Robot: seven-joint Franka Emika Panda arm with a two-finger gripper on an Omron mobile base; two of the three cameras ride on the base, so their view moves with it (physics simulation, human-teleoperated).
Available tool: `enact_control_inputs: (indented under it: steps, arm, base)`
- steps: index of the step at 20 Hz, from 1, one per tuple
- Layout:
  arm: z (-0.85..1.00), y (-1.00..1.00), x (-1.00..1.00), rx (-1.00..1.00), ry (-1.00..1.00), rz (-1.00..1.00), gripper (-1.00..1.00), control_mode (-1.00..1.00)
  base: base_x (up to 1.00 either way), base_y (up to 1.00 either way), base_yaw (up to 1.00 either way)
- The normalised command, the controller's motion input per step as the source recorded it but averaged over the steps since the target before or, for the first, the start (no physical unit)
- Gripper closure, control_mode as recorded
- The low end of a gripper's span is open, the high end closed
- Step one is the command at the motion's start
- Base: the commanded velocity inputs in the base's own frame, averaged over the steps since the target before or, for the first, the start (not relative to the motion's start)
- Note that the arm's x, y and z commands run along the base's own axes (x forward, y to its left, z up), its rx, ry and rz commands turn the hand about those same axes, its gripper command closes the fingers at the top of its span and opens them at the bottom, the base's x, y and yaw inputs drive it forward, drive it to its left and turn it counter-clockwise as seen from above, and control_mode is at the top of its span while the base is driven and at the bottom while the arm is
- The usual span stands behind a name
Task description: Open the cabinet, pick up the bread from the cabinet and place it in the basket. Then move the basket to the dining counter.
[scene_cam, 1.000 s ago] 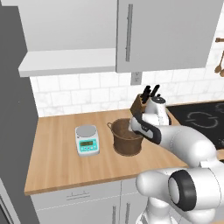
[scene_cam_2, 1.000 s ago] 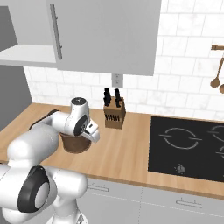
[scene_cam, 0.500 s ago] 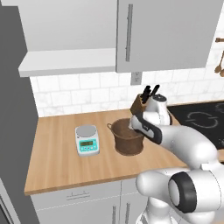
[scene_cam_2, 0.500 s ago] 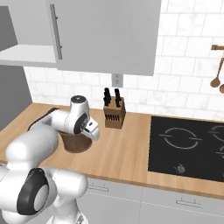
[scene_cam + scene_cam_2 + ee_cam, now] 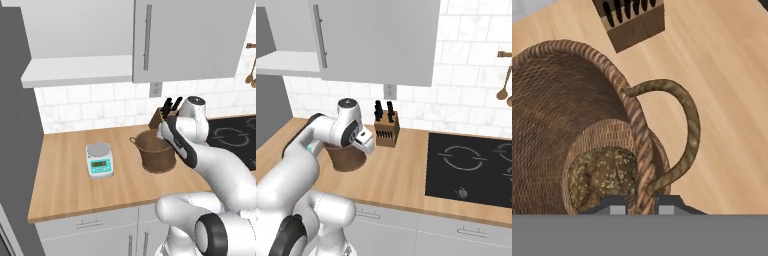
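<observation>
A: Checking left base view. Basket [image 5: 156,152] held just above wood surface [image 5: 70,185], between scale [image 5: 99,160] and knife block [image 5: 161,116]. Hand [image 5: 167,131] down at basket's right rim. Cabinet [image 5: 190,40] overhead, left door swung open.

B: Confirming from right base view. Hand [image 5: 363,141] at the rim on the knife block [image 5: 387,128] side; basket [image 5: 348,156] partly hidden behind the arm.

A: Reading hand view. Bread [image 5: 602,175] lying at bottom of basket [image 5: 567,115], so placement judged done. Fingertips [image 5: 614,206] nearly together, pinched across the woven rim wall beside loop handle [image 5: 682,130], one inside, one outside.

B: Handling notes. Weave judged stiff but slightly yielding, rough enough to resist slip; load light, one small loaf. Off-centre hold at rim likely to tilt basket on lift. Best hold: rim wall close to handle root, as now. Keep level, move slowly toward dining counter.
</observation>
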Motion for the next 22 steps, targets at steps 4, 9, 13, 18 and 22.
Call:
enact_control_inputs:
  steps: [4,9,13,18,22]
  arm:
    - [0.51,-0.48,-0.37,0.03,-0.03,-0.05,1.0,-1.0]
    - [0.59,-0.1,-0.27,0.02,0.0,-0.14,1.0,-1.0]
    - [0.59,0.06,-0.61,0.03,-0.04,-0.06,1.0,-1.0]
    - [0.41,0.01,-0.47,0.19,-0.03,0.0,1.0,-1.0]
    - [0.34,0.11,-0.27,0.09,-0.09,0.0,1.0,-1.0]
  base:
    - [0.0,0.0,0.0]
    - [0.0,0.0,0.0]
    - [0.0,0.0,0.0]
    - [0.0,0.0,0.0]
    - [0.0,0.0,0.0]
